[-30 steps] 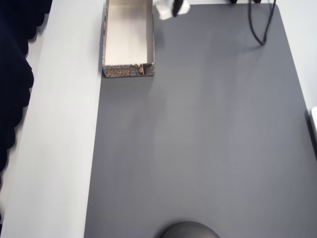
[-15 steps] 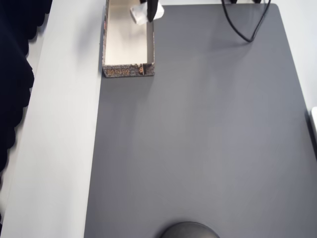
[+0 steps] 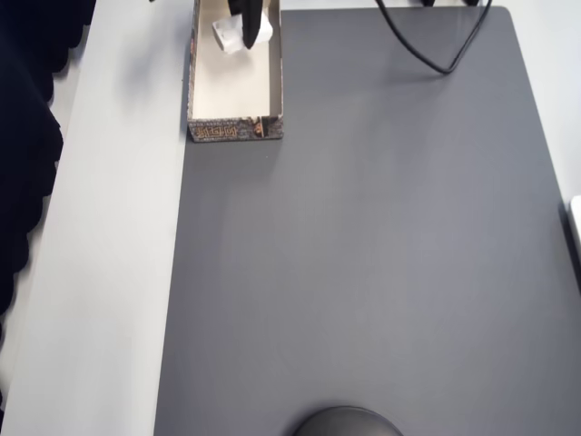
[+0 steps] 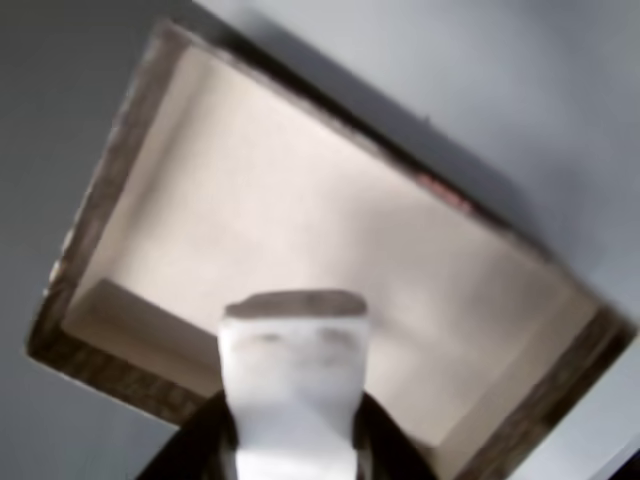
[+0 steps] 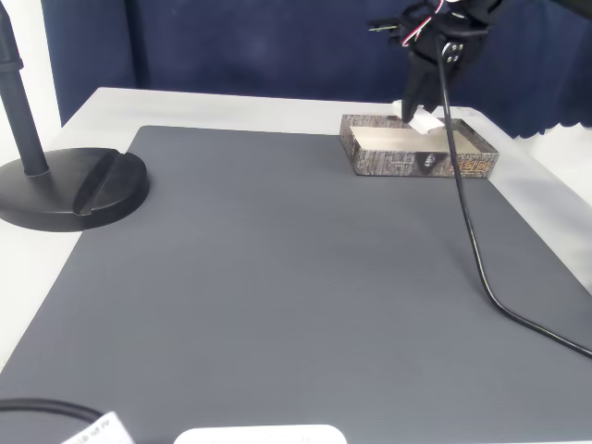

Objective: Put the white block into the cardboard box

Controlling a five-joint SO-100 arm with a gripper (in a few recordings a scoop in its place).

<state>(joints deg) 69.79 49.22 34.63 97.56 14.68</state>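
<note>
In the overhead view we see the cardboard box (image 3: pixel 234 91) cut off at the top; the tool (image 3: pixel 243 20) hides part of the white block (image 3: pixel 227 34).

Your arm: reached in from the top edge of the overhead view. Your gripper (image 3: pixel 243 33): pointed downward over the cardboard box (image 3: pixel 205 104), dark fingers (image 4: pixel 205 442) closed on the white block (image 4: pixel 293 385), held clear of the floor.
</note>
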